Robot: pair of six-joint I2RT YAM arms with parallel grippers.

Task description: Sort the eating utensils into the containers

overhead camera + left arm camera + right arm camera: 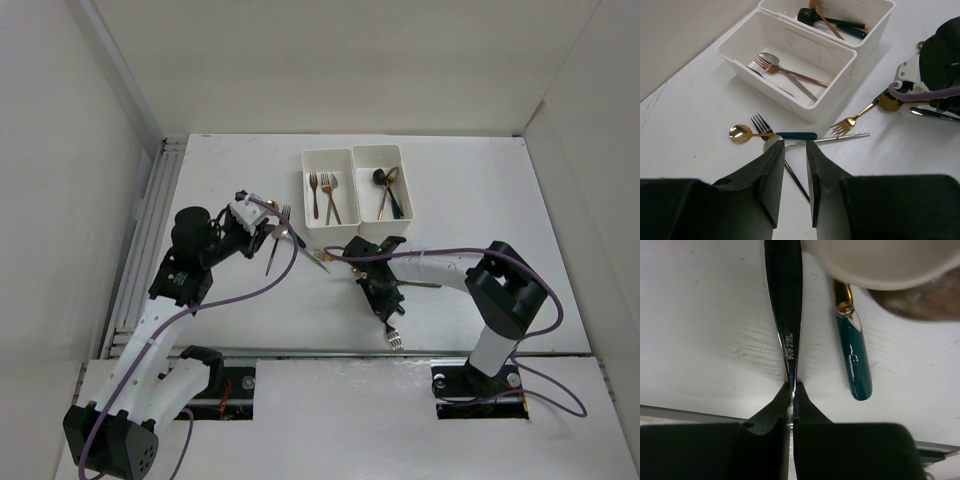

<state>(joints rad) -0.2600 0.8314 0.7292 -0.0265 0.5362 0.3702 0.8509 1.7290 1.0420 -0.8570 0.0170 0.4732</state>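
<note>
Utensil handle (785, 315) pinched by right end effector (791, 388), wrist view only, left end effector (794, 148) narrow

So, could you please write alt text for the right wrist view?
The right gripper is shut on the thin handle of a silver utensil on the white table; a teal-handled utensil lies beside it.

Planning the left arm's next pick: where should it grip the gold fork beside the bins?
Take the gold fork by its bare mid-handle, from above, closing across its width: it lies flat, and its tines sit close to the handle of the silver spoon.
</note>
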